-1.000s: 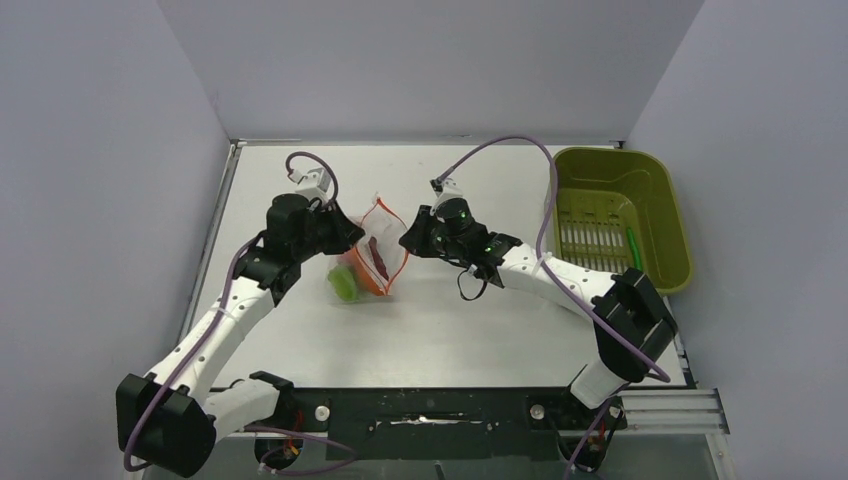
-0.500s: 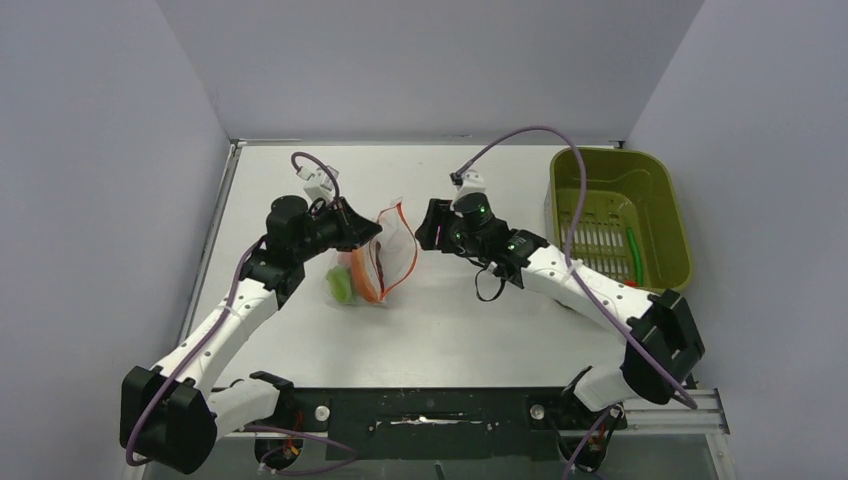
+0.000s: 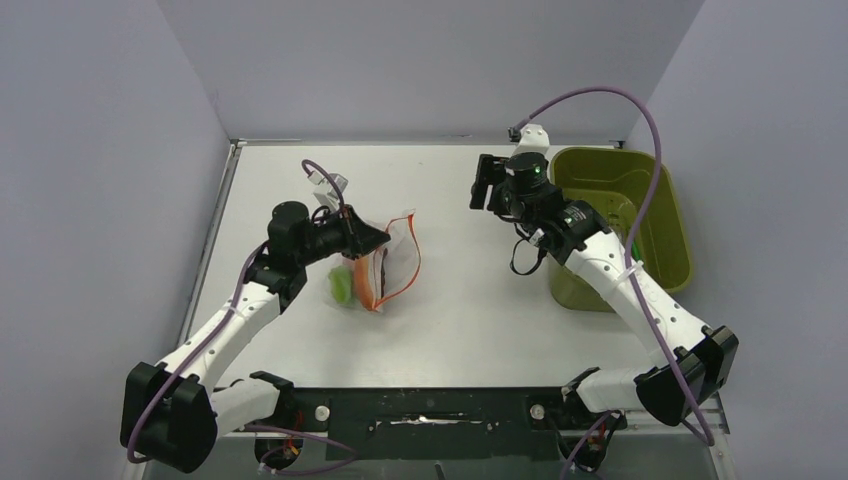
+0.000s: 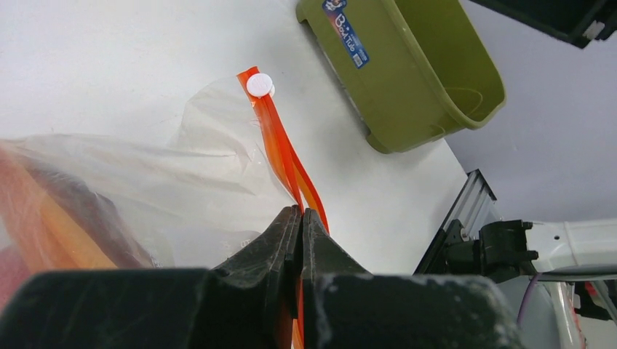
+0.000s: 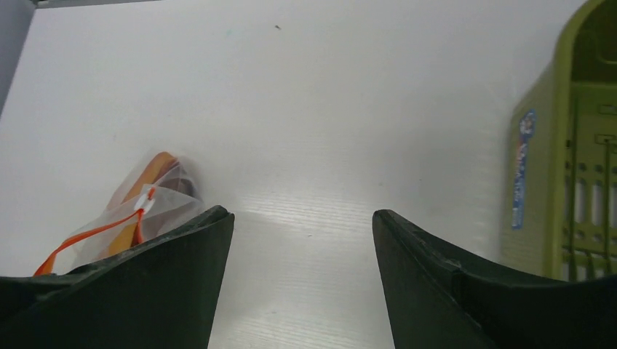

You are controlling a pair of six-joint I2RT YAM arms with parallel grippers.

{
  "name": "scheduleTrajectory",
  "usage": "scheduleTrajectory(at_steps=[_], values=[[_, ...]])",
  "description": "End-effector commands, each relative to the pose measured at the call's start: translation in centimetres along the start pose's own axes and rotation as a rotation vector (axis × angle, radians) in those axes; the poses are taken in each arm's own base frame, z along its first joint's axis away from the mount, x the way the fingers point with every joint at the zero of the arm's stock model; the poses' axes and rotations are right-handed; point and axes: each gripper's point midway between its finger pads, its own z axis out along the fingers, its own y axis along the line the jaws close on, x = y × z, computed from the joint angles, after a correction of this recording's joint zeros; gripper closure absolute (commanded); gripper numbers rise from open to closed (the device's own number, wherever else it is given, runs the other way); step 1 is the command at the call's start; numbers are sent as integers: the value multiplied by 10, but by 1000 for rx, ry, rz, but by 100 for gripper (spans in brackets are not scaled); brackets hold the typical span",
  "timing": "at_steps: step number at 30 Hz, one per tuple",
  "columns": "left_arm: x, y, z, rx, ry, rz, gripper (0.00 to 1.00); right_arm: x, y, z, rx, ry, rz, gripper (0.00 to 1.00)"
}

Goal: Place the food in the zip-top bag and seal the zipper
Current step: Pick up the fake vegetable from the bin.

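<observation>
The zip-top bag (image 3: 392,262) is a clear pouch lying left of the table's middle. Food shows through it: a green slice (image 3: 342,287), an orange bit (image 3: 364,285) and a dark brown-red slab (image 3: 384,268). My left gripper (image 3: 376,240) is shut on the zipper (image 4: 282,149), the orange strip along the mouth, with a white slider tab (image 4: 260,85) at its far end. In the left wrist view the fingertips (image 4: 300,213) pinch the strip flat. My right gripper (image 3: 485,186) hangs open well to the right of the bag (image 5: 149,207), holding nothing (image 5: 302,214).
An olive-green tub (image 3: 655,215) stands at the back right with a thin green piece (image 3: 631,246) inside; the right arm reaches across its left wall. The same tub (image 4: 407,73) lies beyond the bag in the left wrist view. Grey walls close in the table.
My right gripper let go of the bag's mouth, opened wide and swung up and back toward the tub. The left gripper kept its hold and the bag shifted slightly right.
</observation>
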Motion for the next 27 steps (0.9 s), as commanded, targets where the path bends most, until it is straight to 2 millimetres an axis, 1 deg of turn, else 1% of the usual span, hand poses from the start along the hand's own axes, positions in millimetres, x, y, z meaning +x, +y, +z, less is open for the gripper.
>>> scheduleTrajectory(at_steps=[1,6,8,11,13,17,21,22,23,26,27], values=[[-17,-29,-8,124,-80,134,100,-19,-45,-17,148,-5,-64,29],[-11,-20,-10,81,-80,179,100,-27,-94,-24,259,-14,-49,29],[-7,-17,-10,64,-73,208,100,-33,-118,-29,316,-26,-30,29],[0,-14,-8,40,-60,248,100,-34,-153,-34,400,-19,-8,30],[3,-17,-7,45,-55,261,100,-31,-173,-35,448,-3,-4,30],[13,-25,-5,76,-51,266,100,-20,-211,-36,541,51,0,30],[18,-30,-4,89,-46,290,100,-6,-249,-44,648,98,5,30],[29,-26,-4,86,-23,294,100,-2,-258,-46,671,112,9,30],[30,-24,-3,66,-25,305,100,3,-267,-48,692,124,16,30],[36,-23,-2,51,-8,332,100,20,-292,-54,737,161,52,30],[38,-24,-2,52,-6,339,100,27,-298,-54,744,174,59,30]])
